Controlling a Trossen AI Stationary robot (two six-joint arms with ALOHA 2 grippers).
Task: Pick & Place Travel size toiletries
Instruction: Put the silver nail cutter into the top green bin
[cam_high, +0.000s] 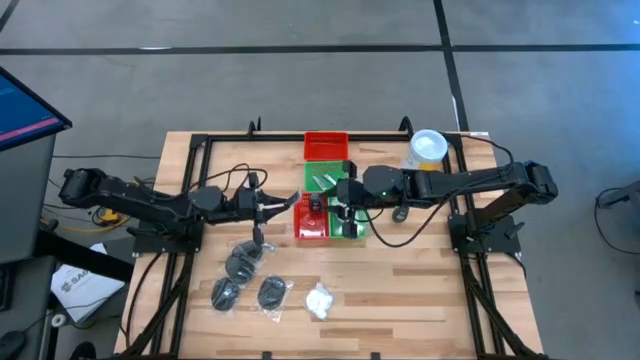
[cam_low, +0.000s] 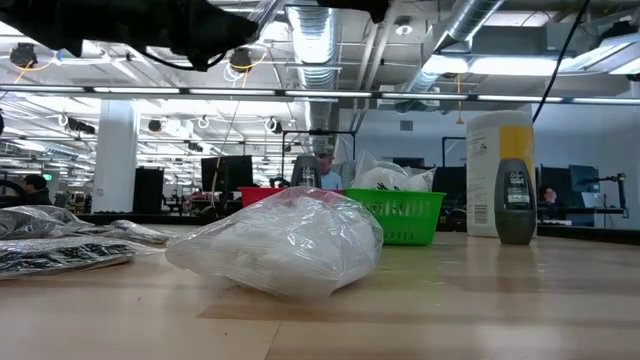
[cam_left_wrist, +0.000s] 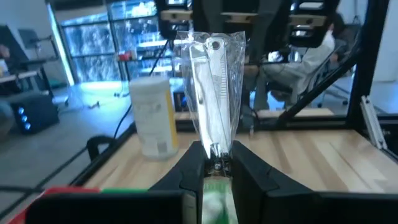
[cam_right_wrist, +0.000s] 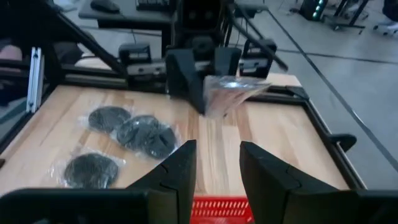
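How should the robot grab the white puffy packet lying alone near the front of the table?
Probably from straight above, fingers closing across the middle of the white puffy packet. It lies flat and alone on the table, with bare wood all round, so nothing blocks a downward reach. In the low view it is a soft rounded mound, fullest at its middle; the loose wrap edges might slip.

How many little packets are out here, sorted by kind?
Dark disc packets on the table: 4
White puffy packet on the table: 1
Clear packet with pale stick, pinched in the left gripper: 1
Total clearly visible: 6; the trays' contents are too unclear to count.
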